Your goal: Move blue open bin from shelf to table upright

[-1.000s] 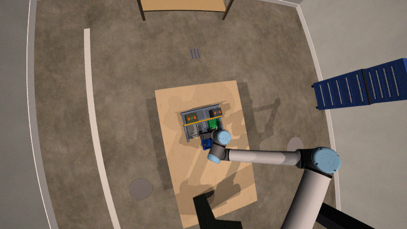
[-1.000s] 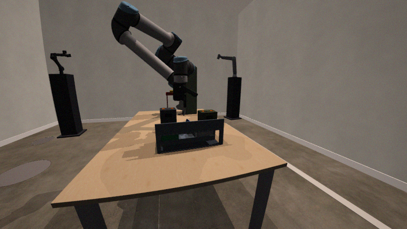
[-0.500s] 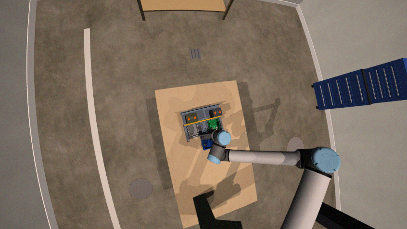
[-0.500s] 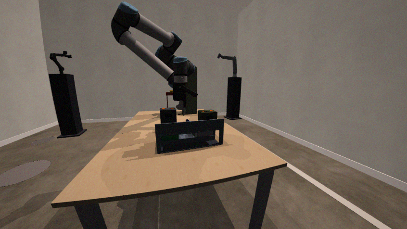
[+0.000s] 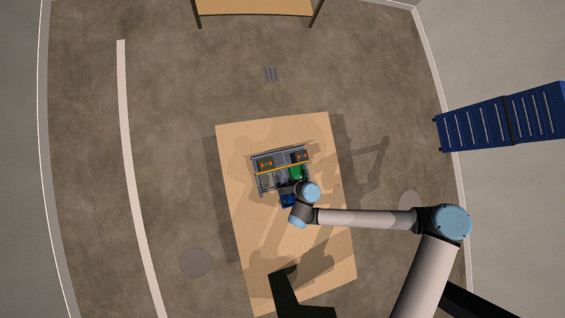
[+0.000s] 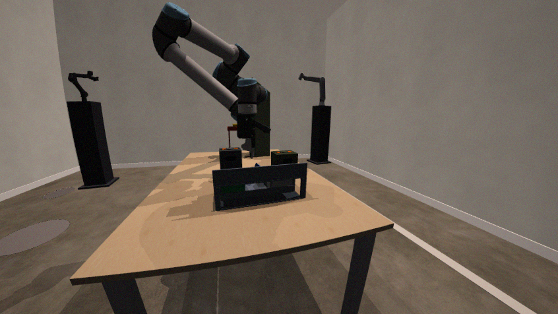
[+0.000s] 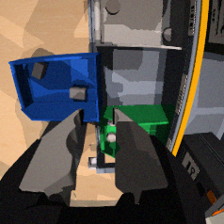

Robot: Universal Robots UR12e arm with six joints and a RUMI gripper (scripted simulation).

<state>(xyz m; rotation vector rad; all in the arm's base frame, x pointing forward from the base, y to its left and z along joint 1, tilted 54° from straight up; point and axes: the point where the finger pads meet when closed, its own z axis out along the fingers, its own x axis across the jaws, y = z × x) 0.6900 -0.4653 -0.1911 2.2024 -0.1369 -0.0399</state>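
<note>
The blue open bin (image 7: 56,87) sits at the front of the grey shelf (image 7: 141,71), out over the table, with two small grey parts inside. It also shows in the overhead view (image 5: 287,199), partly under the wrist. My gripper (image 7: 98,109) hangs just above the bin's near corner. Its fingers stand a narrow gap apart, one on each side of the bin's side wall, and do not press on it. From the exterior view the gripper (image 6: 250,153) is behind the shelf (image 6: 259,185), and only a tip of the bin shows there.
A green bin (image 7: 136,122) sits in the shelf right beside the fingers. An orange bar (image 7: 195,75) runs along the shelf. Two dark boxes (image 5: 265,162) (image 5: 300,155) stand on the shelf top. The tan table (image 5: 284,213) stretches toward the arm's base.
</note>
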